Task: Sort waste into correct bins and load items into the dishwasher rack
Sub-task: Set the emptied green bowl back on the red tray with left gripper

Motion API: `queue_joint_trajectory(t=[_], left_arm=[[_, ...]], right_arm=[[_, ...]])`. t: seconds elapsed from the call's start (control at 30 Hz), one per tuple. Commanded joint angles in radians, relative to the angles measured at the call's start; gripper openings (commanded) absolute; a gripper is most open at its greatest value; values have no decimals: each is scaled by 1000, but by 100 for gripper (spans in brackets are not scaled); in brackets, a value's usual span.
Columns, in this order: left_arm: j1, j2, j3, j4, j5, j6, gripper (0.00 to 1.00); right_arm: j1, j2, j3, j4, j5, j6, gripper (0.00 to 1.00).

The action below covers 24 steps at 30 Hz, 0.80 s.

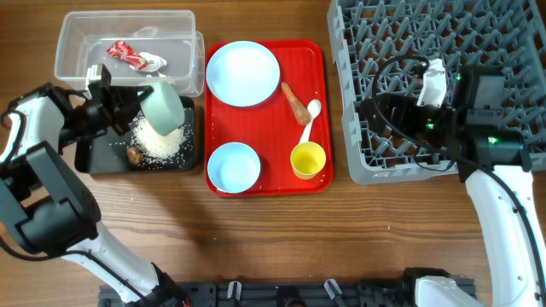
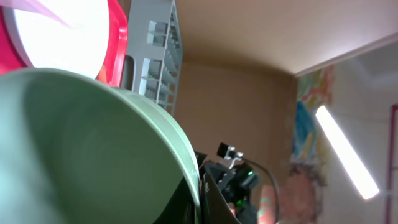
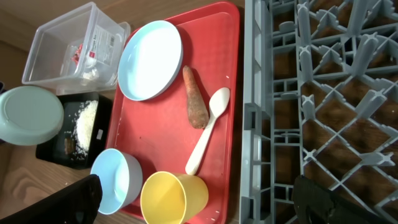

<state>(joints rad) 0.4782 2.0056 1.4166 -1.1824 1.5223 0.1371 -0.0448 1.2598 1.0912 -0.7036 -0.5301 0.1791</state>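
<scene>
Overhead, at the far left, the left gripper (image 1: pixel 136 101) is clamped on the rim of a mint bowl (image 1: pixel 164 107), holding it tipped on its side above the black tub (image 1: pixel 98 158). The left wrist view shows the bowl's pale green inside filling most of the frame, with the rim passing between dark finger parts at the bottom. In the black tub a heap of white rice (image 1: pixel 159 142) lies right under the bowl, and a small brown lump (image 1: pixel 135 154) sits at the heap's left edge. Just behind the black tub stands the clear tub (image 1: pixel 77 38), with the red-and-white sachet wrapper (image 1: pixel 126 53) and a crumpled tissue (image 1: pixel 154 60) inside, side by side. Next comes the red tray (image 1: pixel 269 128), carrying the pale blue plate (image 1: pixel 243 74) at the back, a blue bowl (image 1: pixel 234 166) upright at the front left, the carrot-like stick (image 1: pixel 295 102) beside the plate, the white spoon (image 1: pixel 309 115) just right of the stick, and the yellow cup (image 1: pixel 308 159) upright at the front right, near the spoon's handle end. To the right, the grey rack (image 1: pixel 478 34) sits on the wooden table (image 1: pixel 299 239). The right gripper (image 1: pixel 368 119) hangs over the rack's left edge; in the right wrist view its fingers stand wide apart with nothing between them.
</scene>
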Motion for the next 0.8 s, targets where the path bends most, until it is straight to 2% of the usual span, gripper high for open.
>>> queue_joint_trajectory(t=[0.0,0.07,0.13,0.3,0.33,0.43,0.57,0.6,0.67,0.77], left_arm=[[-107,-197,27,23,-246,45,4],[-235,-303,29,103,-424,42,4],[-452,-352,29,206,-763,42,4],[-836,-251,23,317,-1367,6,4],[-896,-211,23,326,-1448,4,4],[-980,-107,23,347,-1540,5,4],[-1007,-16,23,350,-1542,5,4],[-1009,-8,23,356,-1542,5,11],[-1009,-8,24,371,-1541,4,36],[-1009,-10,38,390,-1528,-35,58]], right_arm=[[2,11,19,5,14,5,100],[2,11,19,10,14,5,100],[2,11,19,12,14,7,100],[2,11,19,5,14,6,100],[2,11,19,3,14,6,100],[2,11,19,-2,13,7,100],[2,11,19,-11,13,7,100],[2,11,19,-14,13,7,100],[2,11,19,-12,13,6,100],[2,11,19,-16,13,7,100]])
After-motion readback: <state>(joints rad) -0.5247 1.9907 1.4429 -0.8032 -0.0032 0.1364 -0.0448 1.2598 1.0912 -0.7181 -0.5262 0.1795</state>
